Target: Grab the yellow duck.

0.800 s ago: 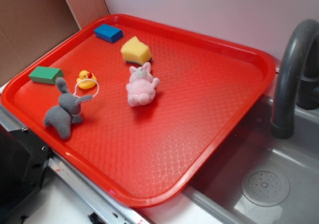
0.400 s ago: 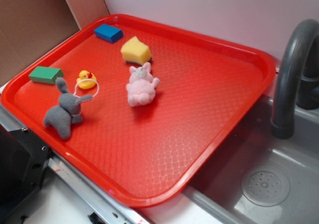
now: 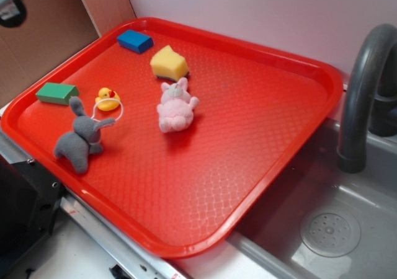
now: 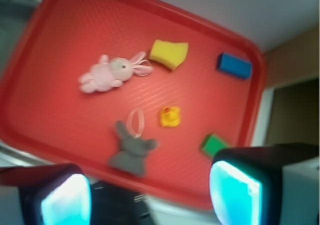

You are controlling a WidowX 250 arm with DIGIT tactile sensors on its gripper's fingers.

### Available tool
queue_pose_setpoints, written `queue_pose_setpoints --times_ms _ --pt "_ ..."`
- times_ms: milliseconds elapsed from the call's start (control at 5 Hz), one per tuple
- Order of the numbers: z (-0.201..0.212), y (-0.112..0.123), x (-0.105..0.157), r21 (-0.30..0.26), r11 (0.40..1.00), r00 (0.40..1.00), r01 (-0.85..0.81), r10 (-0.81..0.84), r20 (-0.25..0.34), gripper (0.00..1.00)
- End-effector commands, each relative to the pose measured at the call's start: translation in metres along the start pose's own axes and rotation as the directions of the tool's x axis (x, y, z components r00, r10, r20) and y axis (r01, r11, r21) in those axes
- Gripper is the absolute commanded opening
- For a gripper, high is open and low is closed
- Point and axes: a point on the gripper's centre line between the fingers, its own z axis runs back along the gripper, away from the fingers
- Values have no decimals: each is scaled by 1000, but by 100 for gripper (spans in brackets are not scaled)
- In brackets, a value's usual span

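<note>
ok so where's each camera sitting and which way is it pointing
exterior: fixed above the front corner, looking down across the red tray toward the wall, with the sink at right; of the robot only a dark part at top left and its black base at lower left.
wrist: on the arm, high over the tray, looking down; its open jaws frame the bottom edge.
shared: the yellow duck, both plush toys, sponge and blocks.

robot arm (image 3: 11, 6) now entering top-left corner

From my wrist camera the yellow duck (image 4: 170, 117) sits on the red tray (image 4: 60, 30), near the grey plush rabbit (image 4: 132, 151) and green block (image 4: 215, 145). My end effector (image 4: 150, 197) hangs spread wide, empty, well above them.
</note>
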Motion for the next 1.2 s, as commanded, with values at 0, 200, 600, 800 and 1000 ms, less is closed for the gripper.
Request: queue_pose_setpoints --times_ms 0,200,600,800,1000 --pt "-45 27 -8 144 953 960 266 -248 -131 100" --pt "-65 38 -10 162 945 948 284 -252 -194 100" --pt "-106 61 9 156 945 931 286 -236 -277 100" --pt "-131 62 14 102 935 901 339 -291 -322 100" --pt "-152 54 18 34 913 858 407 -370 -356 100"
